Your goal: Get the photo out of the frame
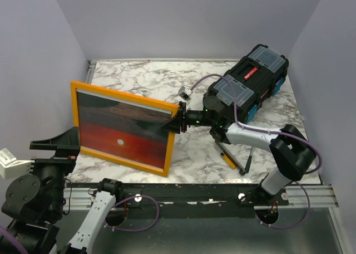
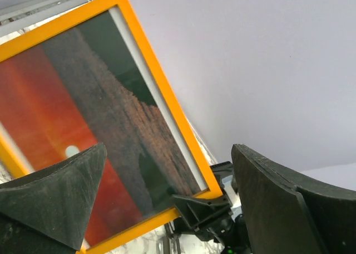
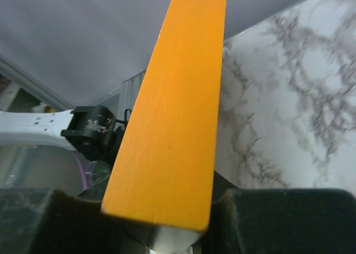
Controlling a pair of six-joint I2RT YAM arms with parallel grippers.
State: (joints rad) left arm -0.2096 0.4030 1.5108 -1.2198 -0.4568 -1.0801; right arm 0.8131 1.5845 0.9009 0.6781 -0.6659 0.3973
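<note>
Clamping the frame's (image 3: 178, 98) edge, right gripper (image 1: 177, 123); left gripper (image 2: 167, 176) wide apart, empty.

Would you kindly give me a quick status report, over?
Right end effector shut on frame edge. Left end effector open. Photo seated in frame. Toolbox apart from frame.

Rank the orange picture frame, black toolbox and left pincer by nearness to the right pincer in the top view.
1. Thin bright-orange picture frame: right edge clamped in the right pincer.
2. Black plastic toolbox: behind it, to the right.
3. Left pincer: past the frame's left edge.
</note>
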